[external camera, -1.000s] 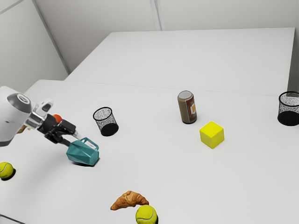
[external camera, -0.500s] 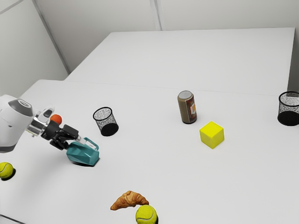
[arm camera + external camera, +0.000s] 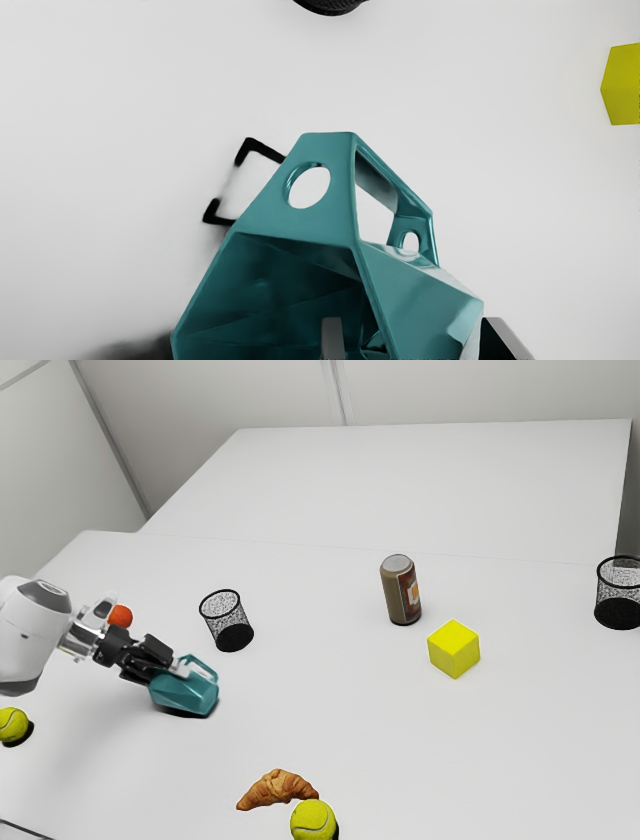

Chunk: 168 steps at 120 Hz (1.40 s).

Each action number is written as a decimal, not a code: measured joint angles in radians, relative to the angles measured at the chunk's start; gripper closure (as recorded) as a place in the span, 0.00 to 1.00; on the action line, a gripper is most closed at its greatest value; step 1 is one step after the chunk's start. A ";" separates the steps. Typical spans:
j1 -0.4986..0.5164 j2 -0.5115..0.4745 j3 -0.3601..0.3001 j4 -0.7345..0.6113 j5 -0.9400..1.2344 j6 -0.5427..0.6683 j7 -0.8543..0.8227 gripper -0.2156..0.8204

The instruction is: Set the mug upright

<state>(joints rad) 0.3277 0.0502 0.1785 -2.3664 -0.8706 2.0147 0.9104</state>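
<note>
The teal mug (image 3: pixel 185 694) lies on its side on the smooth white table (image 3: pixel 350 730); its body is made of flat facets, and its angular handle has round holes. The gripper (image 3: pixel 168 673) has its two fingers apart, one inside the mug's mouth, the other outside its wall. A strip of table separates the mug from the round black mesh bin (image 3: pixel 226 622). Well apart, toward the exterior view's right, stand a cylindrical can (image 3: pixel 401 592) and a sharp-edged yellow cube (image 3: pixel 453 649).

Arm (image 3: pixel 22 645) housing is smooth, rounded, white, with a dark grey cap (image 3: pixel 42 596). Wrist (image 3: pixel 84 636) is silver-grey. Gripper (image 3: pixel 170 674) is black, blocky; fingertips (image 3: pixel 332 339) present grey faces.
</note>
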 joint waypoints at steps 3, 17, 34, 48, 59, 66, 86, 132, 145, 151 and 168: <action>-0.001 -0.001 -0.001 0.000 -0.001 0.000 0.002 0.65; -0.005 -0.007 -0.003 0.001 -0.001 0.001 0.011 0.73; -0.015 -0.019 -0.005 0.001 0.001 0.004 0.018 0.83; -0.033 -0.032 -0.008 0.002 0.002 0.004 0.023 0.87; -0.051 -0.045 -0.012 0.002 0.001 0.004 0.027 0.91; -0.064 -0.057 -0.014 0.004 0.001 0.004 0.029 0.92; -0.083 -0.086 -0.030 0.016 0.008 0.008 0.033 0.92; -0.118 -0.130 -0.148 0.146 0.390 0.004 -0.134 0.92; -0.156 -0.152 -0.156 0.152 0.496 0.008 -0.218 0.92; -0.165 -0.163 -0.162 0.151 0.539 0.011 -0.259 0.92; -0.192 -0.207 -0.197 0.122 0.641 0.044 -0.378 0.92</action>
<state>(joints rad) 0.1358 -0.1570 -0.0189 -2.2446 -0.2295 2.0586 0.5327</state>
